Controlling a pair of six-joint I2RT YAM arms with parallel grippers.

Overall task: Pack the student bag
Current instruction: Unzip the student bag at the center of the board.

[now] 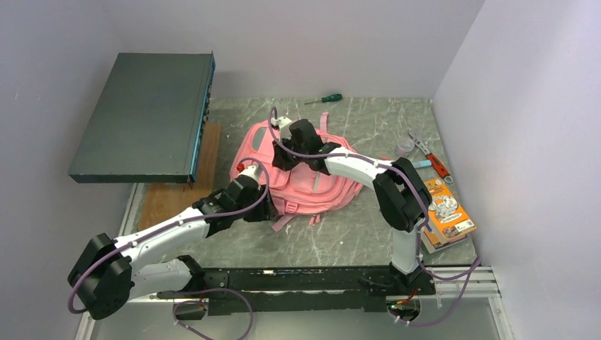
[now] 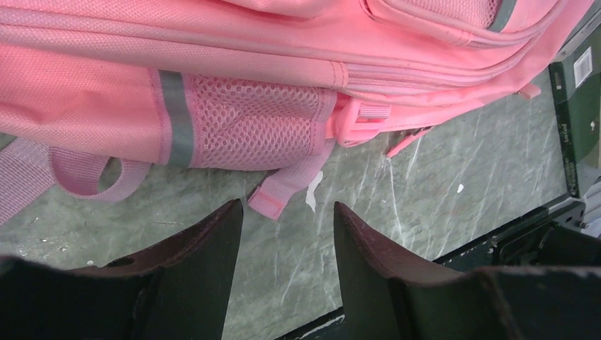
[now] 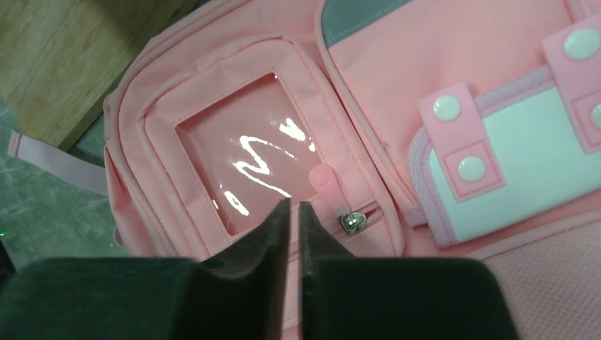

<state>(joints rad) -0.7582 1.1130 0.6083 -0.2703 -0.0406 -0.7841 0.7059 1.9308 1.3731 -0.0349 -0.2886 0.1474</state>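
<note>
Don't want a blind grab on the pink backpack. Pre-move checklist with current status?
1. Right gripper shut: ok.
2. Zipper pull in its grip: not ok; it lies free just beside the tips.
3. Left gripper open, nothing between: ok.
4. Left gripper bracing the student bag: not ok; it sits clear of the bag's side, by the mesh pocket.
5. Bag opened for packing: not ok; it is still closed.
6. Orange book in view, right of the bag: ok.

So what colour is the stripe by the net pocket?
Grey; that stripe on the student bag shows best in left wrist view.
</note>
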